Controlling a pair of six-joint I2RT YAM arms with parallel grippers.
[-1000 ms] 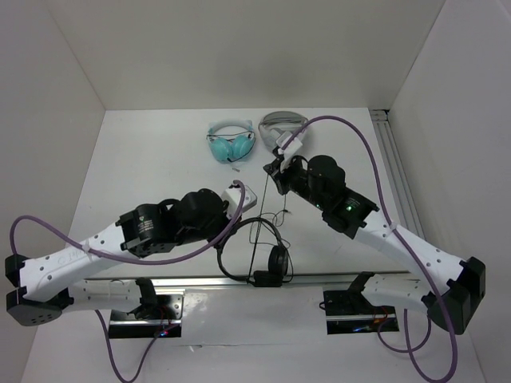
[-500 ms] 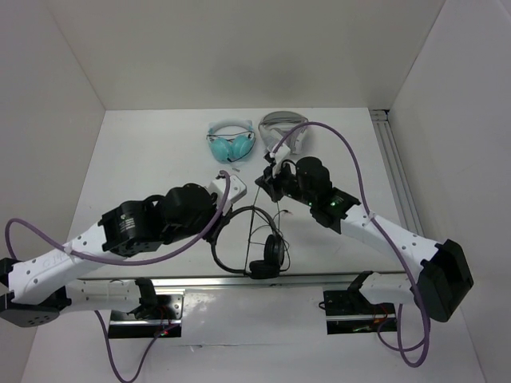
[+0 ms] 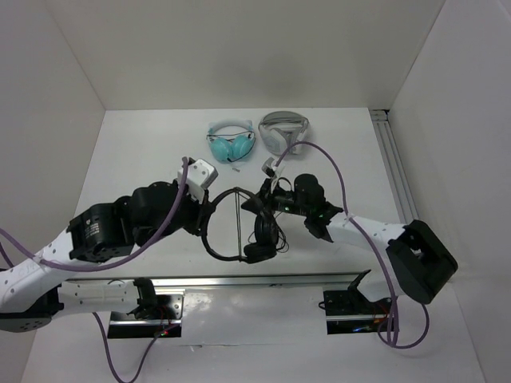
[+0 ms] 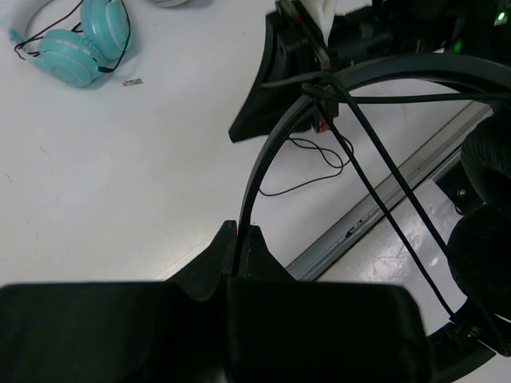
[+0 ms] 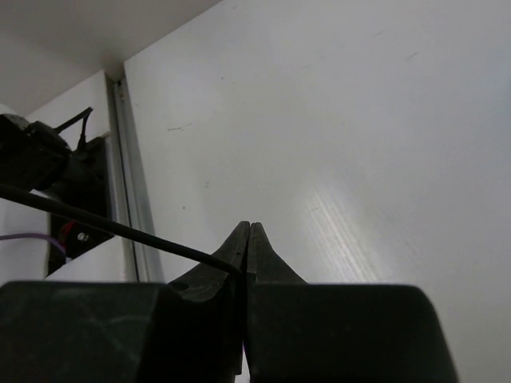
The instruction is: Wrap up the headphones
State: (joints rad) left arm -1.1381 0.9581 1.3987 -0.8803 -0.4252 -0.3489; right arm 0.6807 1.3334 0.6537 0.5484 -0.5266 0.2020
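Left tool (image 4: 239, 243) clamping headband (image 4: 431, 64) of headphones (image 3: 257, 250), right tool (image 5: 247, 243) pinching cable (image 5: 96, 222)

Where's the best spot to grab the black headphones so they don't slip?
Grab the black headphones by the thin headband. Come in from the side so the fingers close across it, the way the left gripper holds it. The band is slim enough to pinch, while the round earcups look too fat to grip well.
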